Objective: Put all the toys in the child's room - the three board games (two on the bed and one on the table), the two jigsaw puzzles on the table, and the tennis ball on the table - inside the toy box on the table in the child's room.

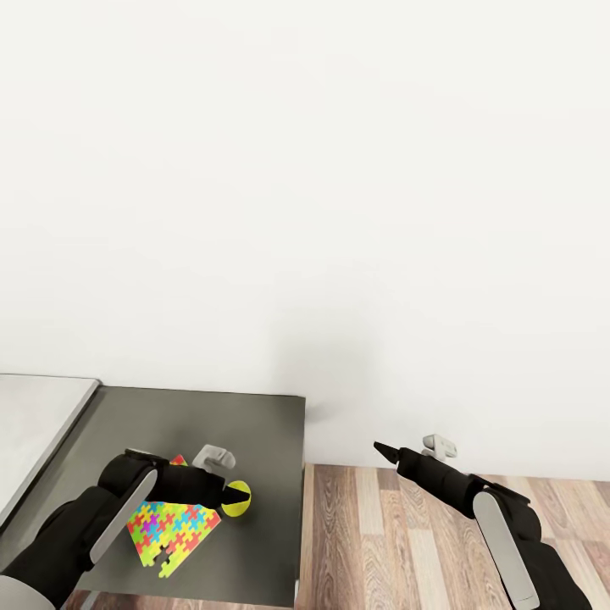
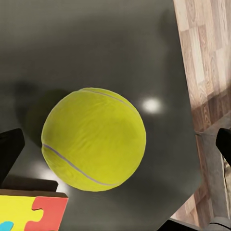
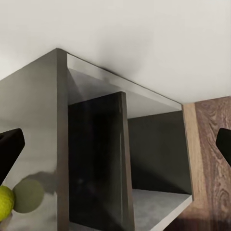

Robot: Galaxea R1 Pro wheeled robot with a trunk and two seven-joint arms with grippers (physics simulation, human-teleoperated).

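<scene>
On the dark desk (image 1: 169, 415), the puzzle (image 1: 174, 532) lies under the left gripper (image 1: 230, 498), which hangs spread over the ball (image 1: 240, 500), seemingly not touching; right gripper (image 1: 379, 446) hovers open above floor (image 1: 381, 542).

The left arm (image 1: 110, 508) hides part of the jigsaw puzzle (image 1: 174, 529).
</scene>
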